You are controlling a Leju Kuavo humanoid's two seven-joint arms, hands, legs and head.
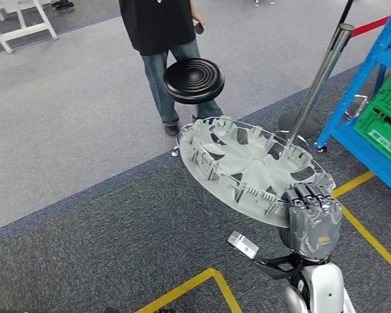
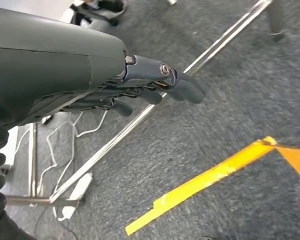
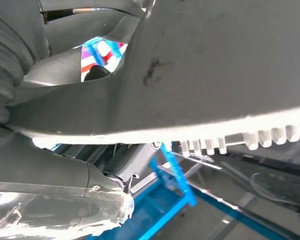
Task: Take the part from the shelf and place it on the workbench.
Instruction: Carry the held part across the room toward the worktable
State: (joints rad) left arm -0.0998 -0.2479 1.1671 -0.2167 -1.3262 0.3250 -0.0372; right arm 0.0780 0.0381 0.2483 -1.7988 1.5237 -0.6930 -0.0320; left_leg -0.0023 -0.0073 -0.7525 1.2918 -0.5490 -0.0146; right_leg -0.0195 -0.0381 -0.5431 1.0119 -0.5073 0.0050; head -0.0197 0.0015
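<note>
The part is a large grey wheel cover, round with spoke cut-outs and clips around its rim. My right hand grips its near edge and holds it up roughly flat over the carpet. In the right wrist view the underside of the wheel cover lies close above my right hand, with rim clips showing along its edge. My left hand hangs over the floor with its fingers loosely extended, holding nothing.
A person in a black top and jeans stands ahead beside a black round stool. A blue shelf with green crates is at right. A chrome barrier post stands behind the part. Yellow tape lines mark the carpet.
</note>
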